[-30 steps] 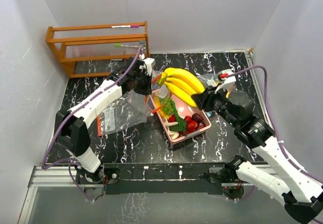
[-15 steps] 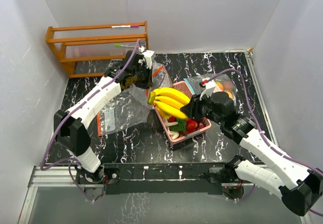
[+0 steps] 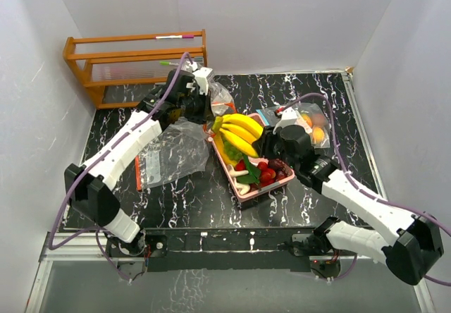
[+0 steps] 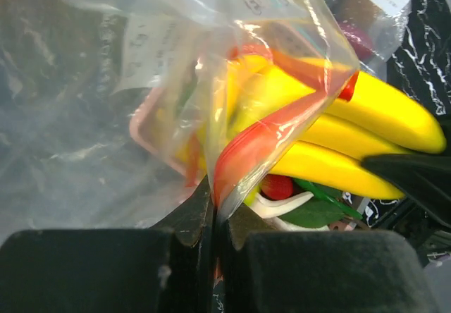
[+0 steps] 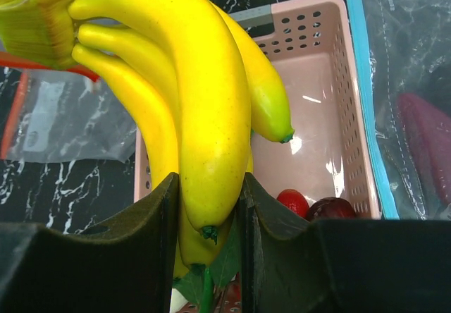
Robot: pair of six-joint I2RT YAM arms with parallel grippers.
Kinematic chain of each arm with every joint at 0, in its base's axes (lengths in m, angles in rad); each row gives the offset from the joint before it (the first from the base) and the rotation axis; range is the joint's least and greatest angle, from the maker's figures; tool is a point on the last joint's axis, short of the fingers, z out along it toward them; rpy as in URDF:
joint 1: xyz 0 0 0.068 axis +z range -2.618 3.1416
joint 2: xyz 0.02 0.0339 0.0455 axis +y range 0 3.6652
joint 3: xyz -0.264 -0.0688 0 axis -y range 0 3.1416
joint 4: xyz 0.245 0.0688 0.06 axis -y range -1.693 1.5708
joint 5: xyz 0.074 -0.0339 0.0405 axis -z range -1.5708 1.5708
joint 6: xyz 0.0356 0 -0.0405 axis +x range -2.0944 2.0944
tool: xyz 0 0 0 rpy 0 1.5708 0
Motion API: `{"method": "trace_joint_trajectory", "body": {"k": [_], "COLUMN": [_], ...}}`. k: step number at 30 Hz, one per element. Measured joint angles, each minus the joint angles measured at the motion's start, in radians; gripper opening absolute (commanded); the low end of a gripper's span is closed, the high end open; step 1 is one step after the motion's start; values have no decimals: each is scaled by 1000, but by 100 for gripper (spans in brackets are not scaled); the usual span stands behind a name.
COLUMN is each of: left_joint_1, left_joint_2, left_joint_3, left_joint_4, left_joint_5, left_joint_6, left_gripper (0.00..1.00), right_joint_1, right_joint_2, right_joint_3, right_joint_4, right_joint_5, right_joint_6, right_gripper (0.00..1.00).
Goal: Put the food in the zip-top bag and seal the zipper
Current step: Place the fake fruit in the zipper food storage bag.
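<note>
The left jaws are pinched fully closed on the red-striped rim of the zip-top bag (image 3: 176,147) (image 4: 176,59), holding its mouth lifted above the black marbled surface (image 3: 190,200) while the rest of the bag trails down to the left. The right jaws grip the banana bunch (image 3: 239,133) (image 5: 204,94) at its blossom end, one pad on either side of the thickest banana, with the stem end pointing toward the bag.

A second ago the bunch hung further right and back, over the far end of the pink tray (image 3: 250,192) (image 5: 317,66). Now it sits lower and further left, and the right arm is stretched out across the tray. The left arm has shifted too — its wrist is nearer the wooden rack (image 3: 134,63) than before, and the bag's mouth has come up with it.

In the left wrist view the stem half of the bunch (image 4: 352,137) shows through the clear film, crossed by the red zipper strip — whether it is inside the mouth or only behind the plastic I cannot tell.

Red berries (image 3: 264,172) and a green leafy piece (image 3: 248,168) remain in the tray beneath the bunch. A second clear bag (image 3: 313,126) holding orange fruit lies just right of the tray.
</note>
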Motion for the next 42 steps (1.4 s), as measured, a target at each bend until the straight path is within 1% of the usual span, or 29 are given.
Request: {"method": "trace_joint_trajectory", "body": {"k": [4, 8, 12, 16, 20, 26, 32, 35, 38, 42], "left_joint_1": [0, 0, 1, -7, -13, -13, -10, -4, 2, 3], "left_joint_2": [-35, -52, -64, -63, -65, -68, -67, -70, -80, -127], "left_joint_3": [-4, -21, -91, -160, -174, -145, -114, -129, -154, -234], "left_joint_4": [3, 28, 73, 106, 117, 123, 136, 158, 176, 225], "left_joint_5": [23, 57, 84, 100, 101, 101, 154, 185, 201, 214], "left_joint_6": [-10, -25, -53, -74, -82, -85, -118, -146, -162, -179], "left_gripper": [0, 0, 0, 0, 0, 0, 0, 0, 0, 0], "right_joint_1": [34, 121, 187, 221, 253, 253, 250, 248, 245, 243], "right_joint_2": [49, 82, 123, 185, 209, 237, 276, 294, 312, 311], "right_joint_3": [1, 27, 76, 146, 178, 178, 183, 195, 216, 248], "right_joint_4": [12, 24, 48, 76, 111, 163, 211, 225, 208, 132], "right_joint_5": [66, 194, 296, 348, 345, 259, 215, 216, 200, 149], "right_joint_6": [2, 2, 15, 44, 34, -18, -61, -95, -131, -161], "right_gripper": [8, 8, 8, 8, 8, 8, 8, 12, 21, 21]}}
